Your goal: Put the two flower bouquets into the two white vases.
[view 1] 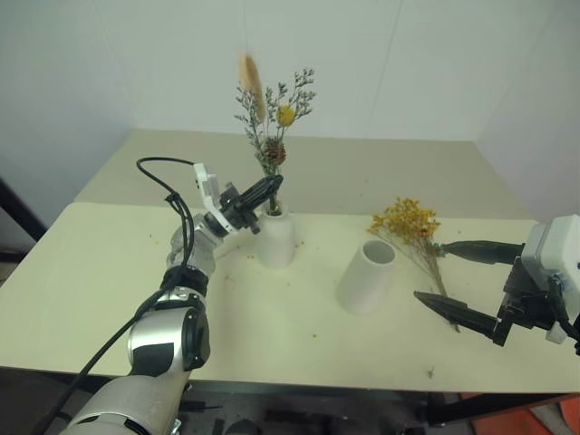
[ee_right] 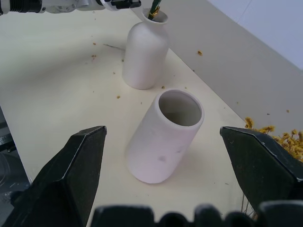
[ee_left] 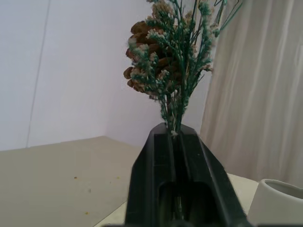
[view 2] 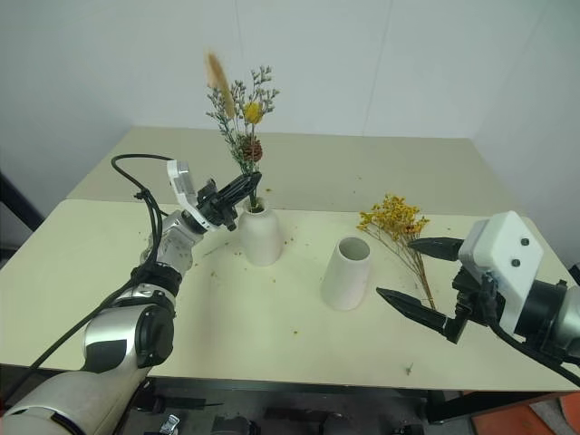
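**2 vases on the table, 1 bunch already standing in the bottle vase**

2 white vases stand on our pale table point(view 1: 109, 272). The short bottle vase point(view 1: 275, 237) holds the stems of the sparse dried bunch point(view 1: 272, 118), which rises upright from its narrow neck with a pinkish plume, a small yellow head and a brown cone among grey-green sprigs. Our left gripper point(view 1: 265, 190) is just above the neck of this vase, and in the left wrist view its fingers point(ee_left: 156, 179) are pressed close together around the thin stems, so it has the bunch pinched.

The taller wide-mouthed vase point(view 1: 368, 275) stands to the right of the bottle vase, near it but not touching, and its mouth is empty. The yellow bunch point(view 1: 406, 222) lies flat on the table just beyond and to the right of this vase, with its thin brown stems pointing toward our right side.

Our right gripper point(view 1: 462, 283) hovers near these stems with its 2 fingers spread wide apart, and it holds nothing.
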Robot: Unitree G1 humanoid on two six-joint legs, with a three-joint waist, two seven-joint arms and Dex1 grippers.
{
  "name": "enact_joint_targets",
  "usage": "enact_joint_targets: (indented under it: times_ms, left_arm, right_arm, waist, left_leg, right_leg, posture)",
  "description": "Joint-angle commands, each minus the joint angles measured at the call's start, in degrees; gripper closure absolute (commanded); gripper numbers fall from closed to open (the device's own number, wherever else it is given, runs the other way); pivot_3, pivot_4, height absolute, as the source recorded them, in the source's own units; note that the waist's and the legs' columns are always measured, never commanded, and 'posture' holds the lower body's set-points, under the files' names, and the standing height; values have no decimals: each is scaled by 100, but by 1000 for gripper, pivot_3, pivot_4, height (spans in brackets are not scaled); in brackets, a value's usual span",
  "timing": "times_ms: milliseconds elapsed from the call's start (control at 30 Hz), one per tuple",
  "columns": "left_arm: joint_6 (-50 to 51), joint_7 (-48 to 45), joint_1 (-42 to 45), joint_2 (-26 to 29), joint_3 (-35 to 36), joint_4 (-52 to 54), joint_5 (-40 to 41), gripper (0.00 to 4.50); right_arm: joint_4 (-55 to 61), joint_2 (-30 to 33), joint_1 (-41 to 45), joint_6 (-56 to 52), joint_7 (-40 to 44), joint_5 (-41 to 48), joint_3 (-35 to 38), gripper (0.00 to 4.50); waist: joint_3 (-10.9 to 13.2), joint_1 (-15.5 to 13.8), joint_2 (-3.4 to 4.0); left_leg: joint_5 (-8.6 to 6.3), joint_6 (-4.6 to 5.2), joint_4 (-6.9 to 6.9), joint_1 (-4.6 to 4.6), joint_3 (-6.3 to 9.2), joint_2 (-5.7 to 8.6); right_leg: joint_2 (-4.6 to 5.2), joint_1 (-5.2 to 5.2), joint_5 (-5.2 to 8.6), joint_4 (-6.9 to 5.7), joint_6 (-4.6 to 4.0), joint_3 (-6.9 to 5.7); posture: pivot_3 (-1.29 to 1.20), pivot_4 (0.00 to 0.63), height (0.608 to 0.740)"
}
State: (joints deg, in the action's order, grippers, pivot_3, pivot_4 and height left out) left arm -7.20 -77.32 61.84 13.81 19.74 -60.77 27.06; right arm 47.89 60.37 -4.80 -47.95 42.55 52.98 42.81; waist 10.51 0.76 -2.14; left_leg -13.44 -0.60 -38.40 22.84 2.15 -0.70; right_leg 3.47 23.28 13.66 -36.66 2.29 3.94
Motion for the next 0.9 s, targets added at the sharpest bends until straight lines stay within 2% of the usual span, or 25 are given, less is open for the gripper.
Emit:
enact_joint_targets:
  times_ms: [33,233,367,500,733,900]
  left_arm:
    - [60,-133,-83,19,-47,481,86,3278]
    - [110,271,-460,153,-221,1057,-99,1419]
    - [405,329,-781,305,-270,1703,84,136]
    - [482,530,-1136,558,-383,2320,-1,61]
    - [2417,549,-2245,1625,-189,4930,1096,61]
    - [3053,1224,-2858,2288,-333,6532,1031,61]
  right_arm:
    - [3,82,78,130,19,-37,46,0]
    - [-10,61,52,127,23,-70,50,0]
    - [-39,49,85,151,27,-83,-19,0]
    - [-95,61,146,195,33,-129,-127,0]
    - [-221,42,118,207,117,-307,-65,0]
    - [-556,192,246,115,-138,-794,-323,0]
  waist:
    - [0,4,0]
    - [0,7,0]
    - [0,7,1]
    - [-1,7,1]
    - [-1,44,3]
    - [-2,-21,4]
  left_leg:
    - [0,0,0,0,0,0]
    - [0,0,-1,-3,0,-2]
    - [0,0,-1,-2,1,-3]
    - [0,0,-3,-4,1,-3]
    - [0,0,-2,-5,2,-12]
    - [0,0,-4,-21,0,-9]
  right_leg:
    - [0,0,0,0,0,0]
    - [-1,0,0,-4,0,1]
    - [-1,0,0,-3,-1,1]
    - [-1,-1,0,-6,-1,1]
    - [-4,2,0,-6,-2,1]
    - [-1,-15,1,-8,-1,0]
  posture:
    - [0,150,740]
    - [0,150,740]
    - [0,150,740]
    - [0,150,740]
    - [0,150,740]
    - [0,150,740]
